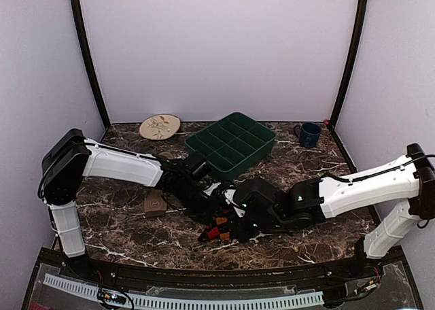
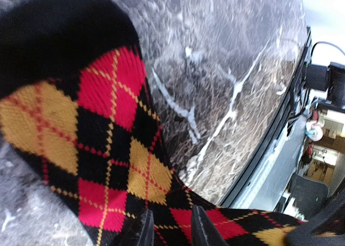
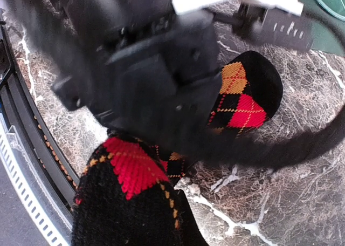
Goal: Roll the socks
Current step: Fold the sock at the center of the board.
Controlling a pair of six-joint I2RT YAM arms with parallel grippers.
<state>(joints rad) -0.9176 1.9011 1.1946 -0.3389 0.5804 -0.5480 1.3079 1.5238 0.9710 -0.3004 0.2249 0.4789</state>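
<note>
**Two arms meeting over the argyle sock [image 2: 108, 149] at the front middle of the table [image 1: 312, 245].** In the top view the dark wrists cover most of this sock, and only a few red and orange patches show beneath them. The right wrist view is half blocked by the blurred left arm [image 3: 140, 79]. In that view the sock's bunched near end also covers the right claw's own fingertips. The right claw [image 1: 230, 227] is closed on that bunched end. The left claw [image 2: 172, 230] stands narrowly parted over the patterned length; whether its tips touch the fabric cannot be told. The sock's rounded black end lies flat on the marble near the table's front edge, with bare surface to either side. The tan box [image 1: 155, 202] lies apart to the left, just on the near side of the left arm. A plate [image 1: 160, 126], a green tray [image 1: 234, 116] and a blue mug [image 1: 309, 134] stand along the far edge, well apart from both claws.
</note>
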